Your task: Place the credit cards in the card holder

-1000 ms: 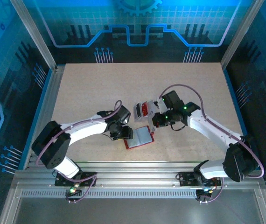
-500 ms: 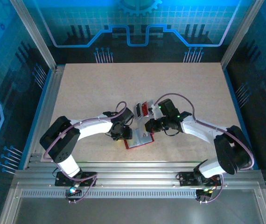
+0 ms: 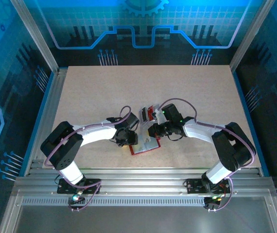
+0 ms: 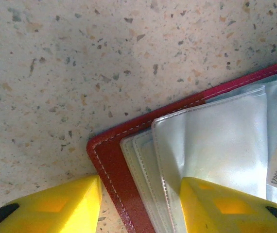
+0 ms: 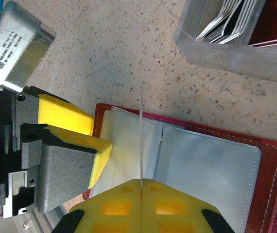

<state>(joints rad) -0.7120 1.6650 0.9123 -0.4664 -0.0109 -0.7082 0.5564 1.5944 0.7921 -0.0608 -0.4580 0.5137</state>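
Observation:
The red card holder (image 3: 146,145) lies open on the table, its clear sleeves (image 5: 211,165) facing up. My right gripper (image 5: 142,187) is shut on a thin pale credit card (image 5: 142,131), seen edge-on and standing upright over the left sleeves. My left gripper (image 4: 138,208) is open and straddles the holder's corner (image 4: 107,155). One yellow finger (image 4: 51,206) rests on the table beside the red cover and the other (image 4: 226,206) sits on the sleeves. In the top view the left gripper (image 3: 129,138) and right gripper (image 3: 152,132) meet over the holder.
A shiny tray (image 5: 235,60) with several more cards (image 5: 226,19) standing in it sits just behind the holder, also visible in the top view as the tray (image 3: 147,114). Bare speckled tabletop (image 3: 104,92) surrounds them, bounded by metal rails.
My right gripper has carried the card left and nearer, from beside the tray to over the open holder. The left gripper has stayed at the holder's left edge.

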